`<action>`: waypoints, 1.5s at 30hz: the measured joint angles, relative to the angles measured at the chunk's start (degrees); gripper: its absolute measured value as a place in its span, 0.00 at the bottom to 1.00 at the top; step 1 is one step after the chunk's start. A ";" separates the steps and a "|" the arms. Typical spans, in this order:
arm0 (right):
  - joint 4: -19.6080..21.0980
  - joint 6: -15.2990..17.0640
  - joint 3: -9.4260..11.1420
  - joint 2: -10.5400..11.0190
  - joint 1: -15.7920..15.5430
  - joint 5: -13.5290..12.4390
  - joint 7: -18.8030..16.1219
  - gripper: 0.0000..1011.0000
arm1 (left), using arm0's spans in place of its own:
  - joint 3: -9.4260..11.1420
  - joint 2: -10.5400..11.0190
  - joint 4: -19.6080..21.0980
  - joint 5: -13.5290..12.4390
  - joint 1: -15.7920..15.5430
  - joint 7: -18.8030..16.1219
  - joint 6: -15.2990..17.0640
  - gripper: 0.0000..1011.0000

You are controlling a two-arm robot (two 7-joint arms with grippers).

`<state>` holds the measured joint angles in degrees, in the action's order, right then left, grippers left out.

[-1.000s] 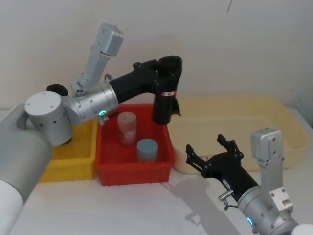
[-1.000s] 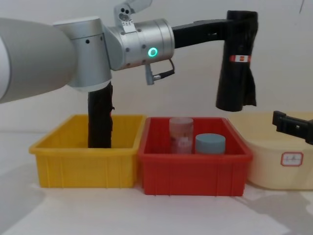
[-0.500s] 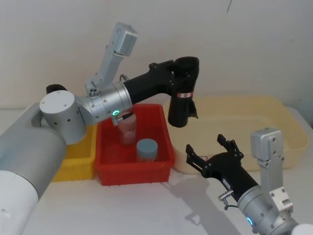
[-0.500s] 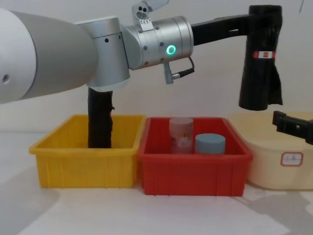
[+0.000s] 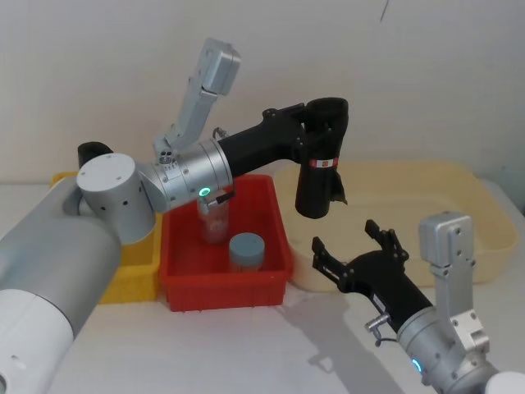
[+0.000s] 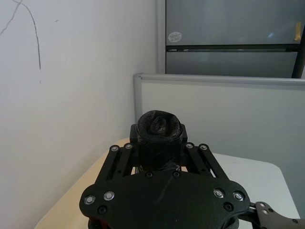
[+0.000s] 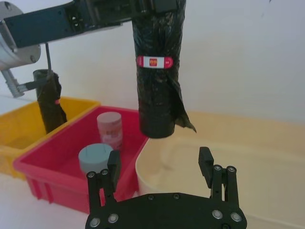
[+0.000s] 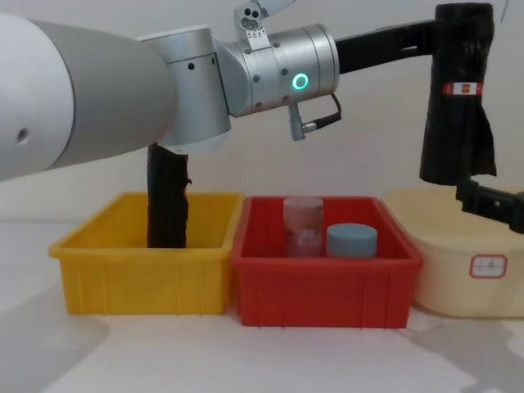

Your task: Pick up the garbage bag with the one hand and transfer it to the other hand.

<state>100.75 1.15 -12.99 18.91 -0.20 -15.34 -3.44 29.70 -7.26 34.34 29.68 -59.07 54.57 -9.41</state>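
Holding the garbage bag (image 8: pixel 457 106) upright above the bins.
We count three containers: a cream tub (image 5: pixel 435 205), a yellow bin (image 8: pixel 139 278) with one black roll (image 8: pixel 167 201) standing in it, and a red bin (image 8: pixel 323 282) with two jars, one clear (image 8: pixel 303 225) and one blue-lidded (image 8: pixel 352 240). That makes two black rolls in all. Our left gripper (image 5: pixel 324 135) clamps the bag near its top, over the tub's edge; our right gripper (image 5: pixel 353 245) hangs spread open below, apart from it.
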 joint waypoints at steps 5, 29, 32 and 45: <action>-1.03 -0.61 -0.10 -0.67 1.34 1.28 0.87 0.99 | 0.03 -0.13 0.16 0.13 0.10 0.12 0.20 0.40; -6.24 -0.99 -0.99 -4.38 7.64 5.12 2.67 0.99 | 0.05 -0.30 0.41 0.36 0.25 0.39 0.52 0.40; -6.68 -0.77 -1.14 -4.86 8.29 5.30 2.66 0.99 | 0.06 -0.32 0.43 0.37 0.26 0.41 0.54 0.40; -8.72 -0.02 -1.72 -6.88 10.84 6.01 2.23 0.99 | 0.05 -0.33 0.43 0.37 0.27 0.42 0.56 0.40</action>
<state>92.03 1.13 -14.71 12.03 10.64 -9.33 -1.21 29.75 -7.59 34.77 30.05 -58.80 54.99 -8.85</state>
